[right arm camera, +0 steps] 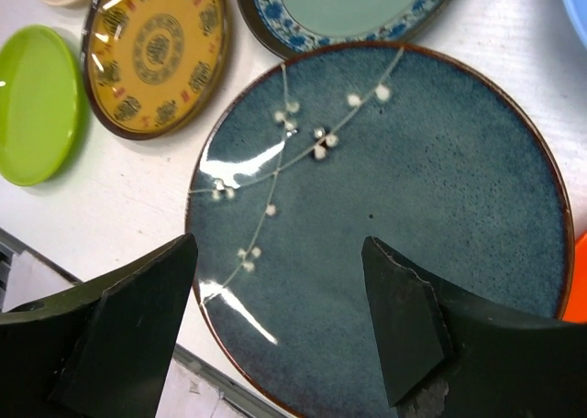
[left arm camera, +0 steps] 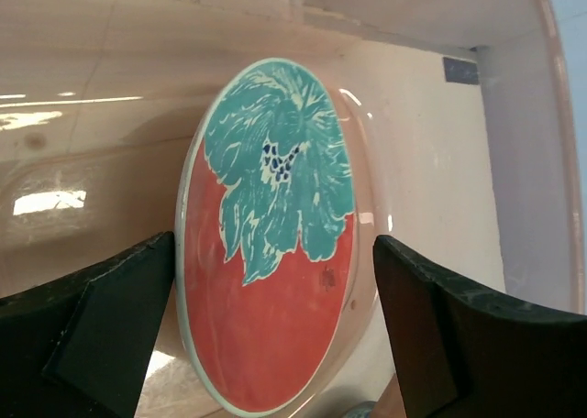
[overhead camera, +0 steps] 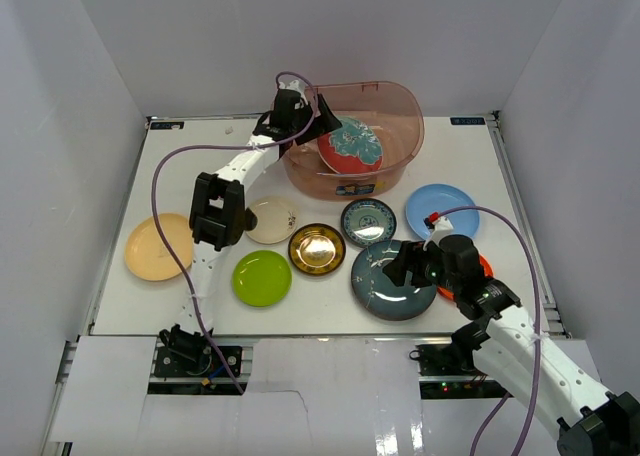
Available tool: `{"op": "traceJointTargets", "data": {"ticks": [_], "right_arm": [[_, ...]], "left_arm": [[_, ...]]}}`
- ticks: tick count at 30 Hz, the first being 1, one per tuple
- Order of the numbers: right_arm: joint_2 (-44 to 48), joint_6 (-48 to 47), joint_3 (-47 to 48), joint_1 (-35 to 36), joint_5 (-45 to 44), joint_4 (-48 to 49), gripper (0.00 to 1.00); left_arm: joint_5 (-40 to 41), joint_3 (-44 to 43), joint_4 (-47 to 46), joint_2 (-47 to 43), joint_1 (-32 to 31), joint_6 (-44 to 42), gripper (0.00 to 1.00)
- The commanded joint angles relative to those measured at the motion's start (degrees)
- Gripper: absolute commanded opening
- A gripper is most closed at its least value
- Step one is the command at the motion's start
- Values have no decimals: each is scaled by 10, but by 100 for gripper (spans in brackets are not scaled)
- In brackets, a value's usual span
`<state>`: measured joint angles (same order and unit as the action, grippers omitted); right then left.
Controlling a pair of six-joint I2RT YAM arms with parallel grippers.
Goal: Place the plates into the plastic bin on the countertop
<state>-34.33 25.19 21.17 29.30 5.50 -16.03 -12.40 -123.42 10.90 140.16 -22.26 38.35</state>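
The plastic bin (overhead camera: 404, 100) stands at the back of the countertop (overhead camera: 200, 166). A red-teal plate (overhead camera: 351, 146) rests tilted inside it, also in the left wrist view (left arm camera: 275, 253). My left gripper (overhead camera: 316, 110) is open at the bin's left rim; its fingers (left arm camera: 110, 317) flank the plate, with a gap on the right side. My right gripper (overhead camera: 396, 264) is open just above the dark teal plate (overhead camera: 385, 288), whose near left part lies between the fingers (right arm camera: 404, 326) in the right wrist view (right arm camera: 413, 189). Nothing is held.
On the countertop lie a tan plate (overhead camera: 158, 246), cream plate (overhead camera: 270, 219), lime green plate (overhead camera: 262, 277), gold plate (overhead camera: 317, 248), grey-blue patterned plate (overhead camera: 368, 222), light blue plate (overhead camera: 441, 210) and an orange plate (overhead camera: 484, 267) mostly under the right arm. White walls enclose it.
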Motion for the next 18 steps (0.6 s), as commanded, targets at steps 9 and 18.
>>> {"op": "traceJointTargets", "data": {"ticks": [9, 18], "right_arm": [[3, -15, 59, 0, -19, -32, 81], [12, -44, 96, -2, -69, -37, 73]], "left_arm": [[-11, 25, -15, -203, -1, -122, 98], [40, 494, -39, -531, -101, -102, 86]]}}
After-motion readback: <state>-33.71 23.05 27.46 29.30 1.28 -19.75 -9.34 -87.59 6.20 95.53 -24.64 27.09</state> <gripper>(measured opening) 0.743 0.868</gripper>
